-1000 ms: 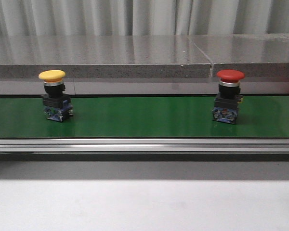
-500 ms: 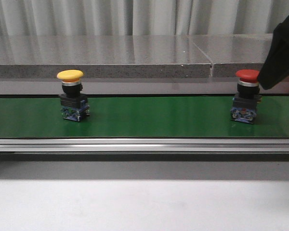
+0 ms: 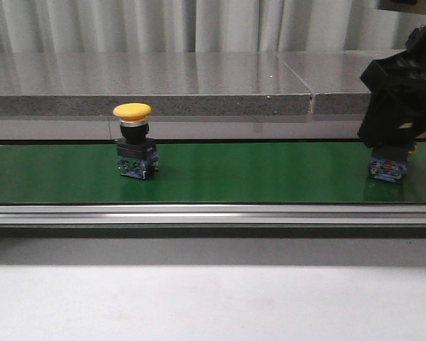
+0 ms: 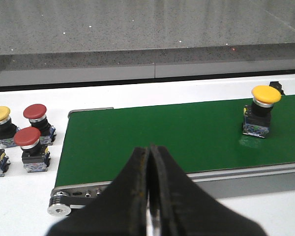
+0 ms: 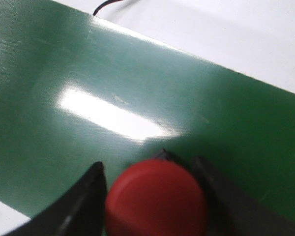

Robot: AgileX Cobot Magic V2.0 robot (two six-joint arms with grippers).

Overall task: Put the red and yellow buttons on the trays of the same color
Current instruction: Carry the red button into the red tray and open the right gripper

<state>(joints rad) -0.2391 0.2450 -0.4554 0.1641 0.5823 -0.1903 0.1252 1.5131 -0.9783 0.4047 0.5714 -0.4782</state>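
Right tool (image 5: pixel 155 196) spread, straddling red button (image 5: pixel 157 199) at the green belt's (image 3: pixel 255 174) right end; we should centre, then close below the cap. Left tool (image 4: pixel 148 196) pressed together.

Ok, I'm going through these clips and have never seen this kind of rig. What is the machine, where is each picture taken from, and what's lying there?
It is a robot with two arms, each ending in a two-finger gripper. One camera looks forward over a green conveyor belt; the other two sit on the wrists.

On the belt stand a yellow button and a red button, each a mushroom-shaped cap on a dark base.

In the front view the right gripper is down over the red button, hiding its cap. In the right wrist view the fingers sit either side of the cap; whether they touch it is unclear.

The left gripper is shut and holds nothing. Its camera also shows spare buttons beside the belt's end.
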